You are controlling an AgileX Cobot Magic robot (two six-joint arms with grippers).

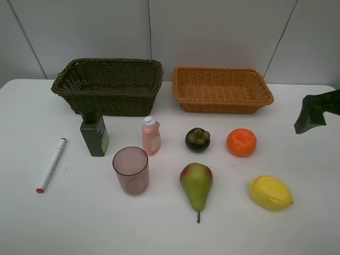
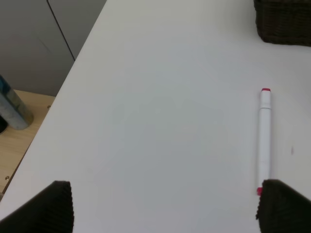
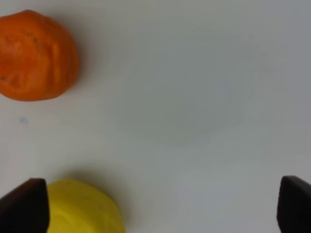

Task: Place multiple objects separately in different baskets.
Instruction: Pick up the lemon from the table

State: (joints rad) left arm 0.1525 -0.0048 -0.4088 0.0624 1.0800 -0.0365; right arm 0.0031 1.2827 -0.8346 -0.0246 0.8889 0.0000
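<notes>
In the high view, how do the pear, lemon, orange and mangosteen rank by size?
The pear and lemon, about alike; then orange; mangosteen. The first two lie nearer the camera, so their lead is unsure.

1. Overhead view: bright, even, diffuse light. The table (image 1: 159, 234) reads near-white with no hard glare.
2. Shadows there: soft and short, hugging the pear (image 1: 196, 186), lemon (image 1: 271, 192) and cup (image 1: 130, 170). A darker band lies along the base of the dark basket (image 1: 109, 85).
3. My left wrist view: well lit, marker (image 2: 264, 136) crisp. My left fingers (image 2: 48, 208) are dark blurs at the frame edge.
4. My right wrist view: soft throughout, with the orange (image 3: 36, 56) and lemon fuzzy-edged and faint grey shadows beside both. My right fingers (image 3: 24, 206) are out of focus.
</notes>
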